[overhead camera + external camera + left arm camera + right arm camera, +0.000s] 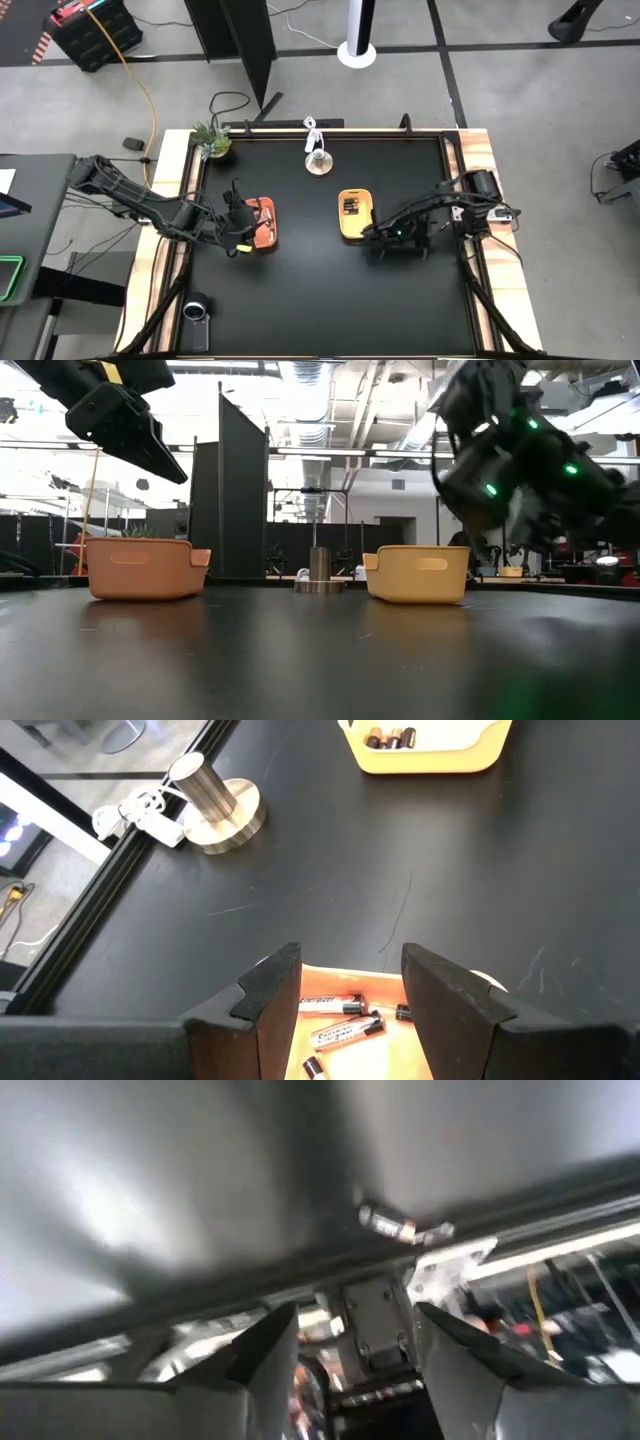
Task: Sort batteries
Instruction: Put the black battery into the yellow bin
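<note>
The orange tray holds whitish-silver batteries. The yellow tray holds dark batteries. My left gripper is open and hovers above the orange tray, fingers on either side of the batteries without touching them. My right gripper is open and empty, raised well above the table beside the yellow tray's near right corner. In the right wrist view one battery lies on the black table ahead of the fingers, near the table's edge rail.
A metal cylinder on a round base with a white cable stands at the far middle of the table. A small plant sits at the far left corner, and a round dark device at the near left edge. Raised rails border the black top.
</note>
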Robot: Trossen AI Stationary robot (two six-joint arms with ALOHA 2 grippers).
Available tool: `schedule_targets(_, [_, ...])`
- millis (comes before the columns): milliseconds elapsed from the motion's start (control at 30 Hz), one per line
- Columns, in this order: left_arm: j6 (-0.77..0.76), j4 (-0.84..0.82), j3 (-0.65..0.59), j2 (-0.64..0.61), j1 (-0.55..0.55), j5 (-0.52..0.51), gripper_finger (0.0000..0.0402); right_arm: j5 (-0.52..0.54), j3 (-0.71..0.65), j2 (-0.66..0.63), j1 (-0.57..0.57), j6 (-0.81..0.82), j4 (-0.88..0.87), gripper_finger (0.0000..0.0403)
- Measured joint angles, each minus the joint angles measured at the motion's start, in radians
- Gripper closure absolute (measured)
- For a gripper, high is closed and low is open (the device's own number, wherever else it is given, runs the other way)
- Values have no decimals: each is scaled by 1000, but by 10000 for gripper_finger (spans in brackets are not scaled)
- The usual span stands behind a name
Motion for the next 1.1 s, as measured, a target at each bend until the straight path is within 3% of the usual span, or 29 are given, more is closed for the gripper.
schedule_targets(233, [0, -2, 0, 0, 0, 0, 233, -13, -107, 72, 8, -32, 5, 164])
schedule_targets(1100, [0, -3, 0, 0, 0, 0, 233, 53, -253, 95, 20, -50, 223, 167])
